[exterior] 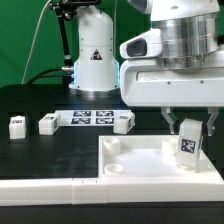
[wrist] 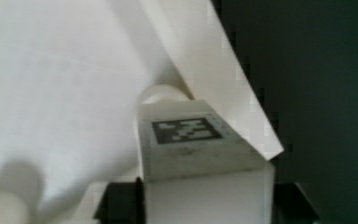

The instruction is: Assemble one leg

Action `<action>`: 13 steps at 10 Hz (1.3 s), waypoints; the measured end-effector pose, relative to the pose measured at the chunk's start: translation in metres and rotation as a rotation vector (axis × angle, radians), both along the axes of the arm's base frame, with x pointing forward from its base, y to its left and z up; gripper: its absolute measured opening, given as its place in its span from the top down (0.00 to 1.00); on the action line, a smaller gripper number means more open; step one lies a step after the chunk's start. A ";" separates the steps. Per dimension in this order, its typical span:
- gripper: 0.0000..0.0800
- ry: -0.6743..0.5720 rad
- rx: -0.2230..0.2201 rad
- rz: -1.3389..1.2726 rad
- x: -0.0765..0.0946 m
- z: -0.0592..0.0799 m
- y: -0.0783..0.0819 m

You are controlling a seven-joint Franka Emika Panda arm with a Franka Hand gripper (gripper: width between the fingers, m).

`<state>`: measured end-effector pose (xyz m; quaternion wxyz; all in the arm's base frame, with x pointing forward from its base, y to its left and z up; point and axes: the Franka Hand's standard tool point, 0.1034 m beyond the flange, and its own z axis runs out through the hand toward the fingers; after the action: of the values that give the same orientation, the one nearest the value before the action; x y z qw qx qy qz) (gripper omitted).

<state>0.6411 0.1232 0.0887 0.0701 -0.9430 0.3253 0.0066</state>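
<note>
Item: the leg [exterior: 187, 146] — a small, stubby, block-shaped post of white plastic. Exterior view: it hangs slightly tilted in the gripper [exterior: 188, 132], whose two fingers are closed narrowly on its opposite sides, over the corner of the large flat white panel [exterior: 150, 165] at the exterior view's right. Whether its lower end touches the panel or sits just above it cannot be told. Round sockets show at the panel's other end. Three similar posts [exterior: 47, 123] lie loose on the dark table [exterior: 40, 150], two to one side of the marker board [exterior: 90, 117] and one just beside its other end, all well apart from the held piece. Wrist view: the marked face is turned to the camera, its black-and-white square tag [wrist: 188, 132] set on a plain, smooth face with squared edges, and the panel's white surface and rim lie behind it. Handling, as a judgement: light, rigid and not fragile, with a slick moulded finish that could slip or twist under a slack pinch. It is best taken on two flat parallel sides, in the upper half, so that the bottom end stays free to enter a socket and the post stays plumb.
</note>
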 end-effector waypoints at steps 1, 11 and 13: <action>0.61 0.023 0.002 -0.109 -0.002 0.000 0.002; 0.19 -0.027 -0.081 0.481 -0.008 -0.002 0.018; 0.19 -0.039 -0.107 0.718 -0.008 -0.001 0.014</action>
<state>0.6329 0.1370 0.0874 0.0199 -0.9994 -0.0283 -0.0043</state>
